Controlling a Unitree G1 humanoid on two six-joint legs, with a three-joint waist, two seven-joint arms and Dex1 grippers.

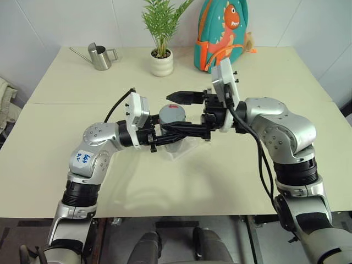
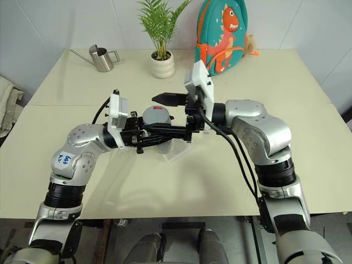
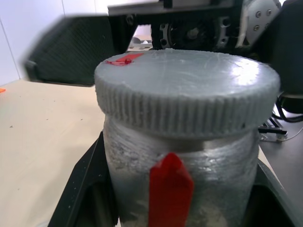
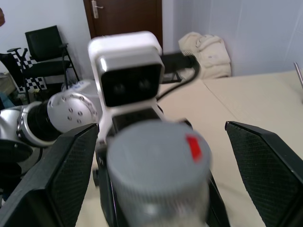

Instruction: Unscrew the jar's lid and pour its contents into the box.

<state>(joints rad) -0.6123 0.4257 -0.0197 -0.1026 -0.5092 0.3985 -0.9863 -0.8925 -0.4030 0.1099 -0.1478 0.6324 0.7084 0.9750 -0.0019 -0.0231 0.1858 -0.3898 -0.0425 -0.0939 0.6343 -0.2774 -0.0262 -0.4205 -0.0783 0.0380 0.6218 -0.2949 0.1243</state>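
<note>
Your left gripper (image 3: 180, 208) has its smooth black fingers (image 3: 78, 189) clamped on the jar (image 3: 182, 179), a frosted grey plastic cylinder with a red tape mark, held upright above the cream table (image 1: 55, 159). The ribbed grey lid (image 3: 187, 90) sits on the jar. Your right gripper (image 4: 156, 156) is spread wide, its cross-hatched pads (image 4: 71, 170) flanking the lid without touching. The clear plastic box (image 1: 181, 152) rests on the table beneath the jar.
</note>
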